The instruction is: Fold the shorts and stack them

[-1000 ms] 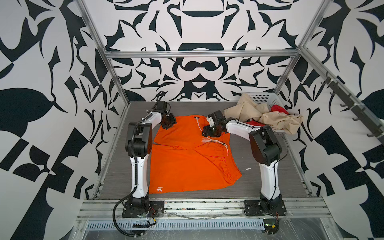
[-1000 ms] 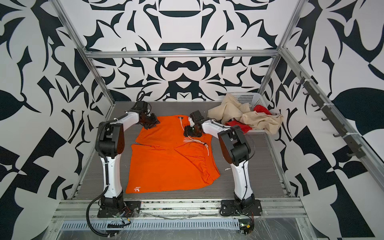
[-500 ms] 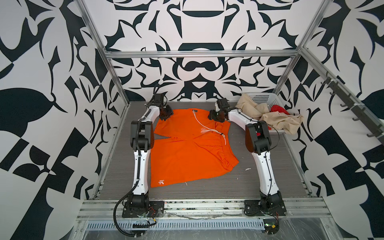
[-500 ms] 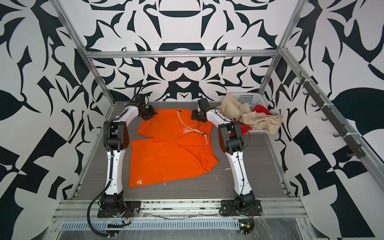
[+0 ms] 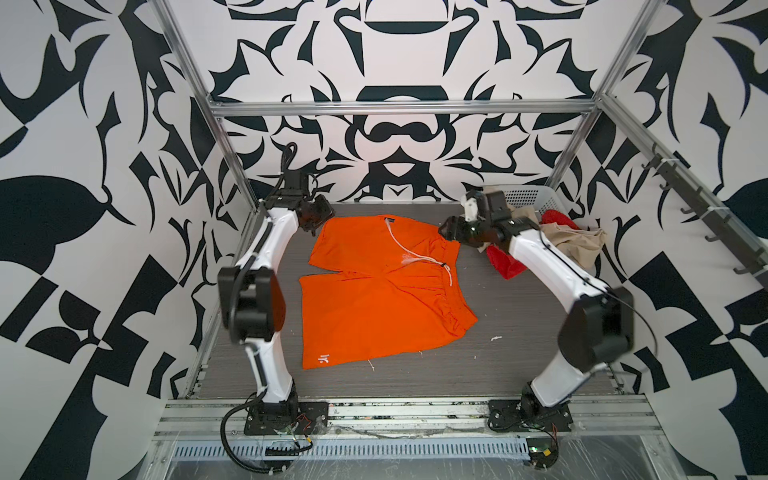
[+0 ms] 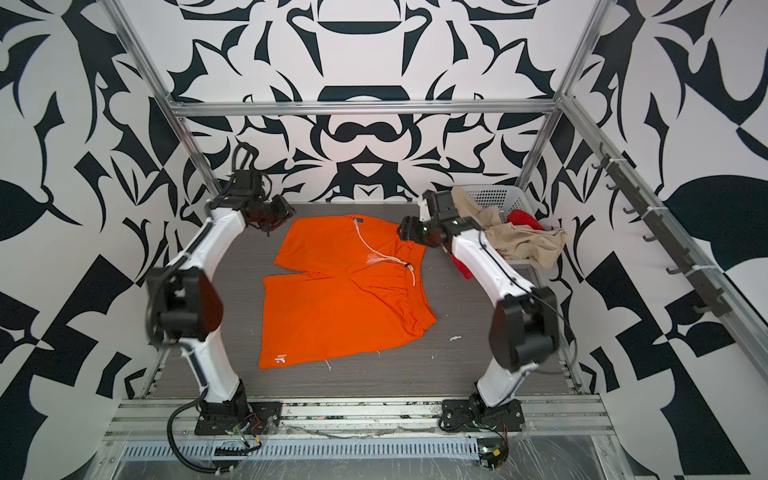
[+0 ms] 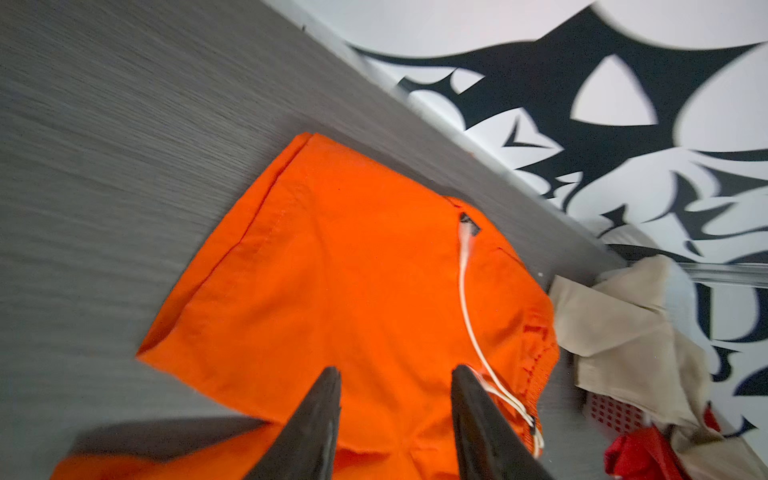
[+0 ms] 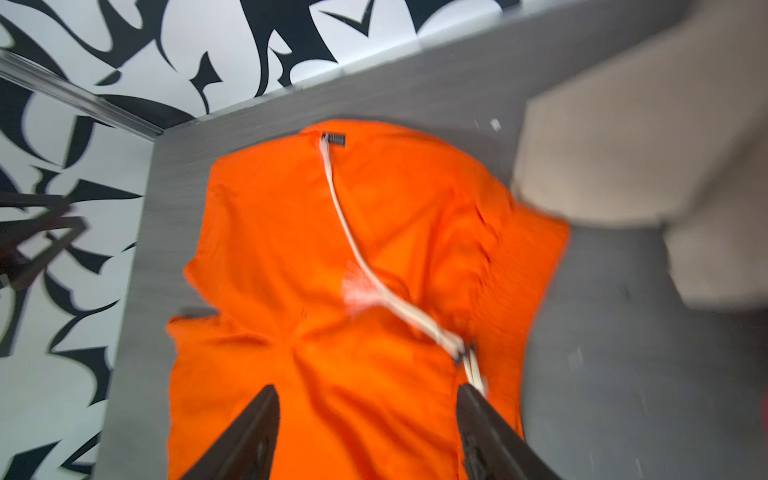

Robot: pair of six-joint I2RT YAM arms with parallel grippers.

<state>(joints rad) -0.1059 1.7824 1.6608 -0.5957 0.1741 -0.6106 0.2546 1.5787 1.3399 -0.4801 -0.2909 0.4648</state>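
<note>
So the grey table [image 5: 498,374] is mostly taken up by the orange shorts [image 5: 374,299]. They're spread near flat in the middle, with the gathered waistband running from about 1 to 4 o'clock and both legs pointing toward 9.

The other two pairs are dumped at 2 o'clock. The beige shorts [image 5: 577,245] spill over the rim of the white basket [image 5: 528,199], and the red shorts [image 5: 505,264] hang down onto the table below them.

The left gripper [image 7: 395,374] hangs over the orange pair's 11 o'clock corner, and the right gripper [image 8: 365,388] is over the 1 o'clock corner. Both have their fingers spread with nothing between them.

My guess on handling: thin, light, floppy cloth, a bit slick, so it'll sag and slide if you grab it mid-panel. I'd pinch the hem corner and the waistband corner, since the doubled seams should give more bite.

Watch the white drawstring [image 5: 415,257], which lies loose across the top from 12 toward 3 and could snag. There's a tiny white logo [image 5: 323,358] at the 7 o'clock corner.
</note>
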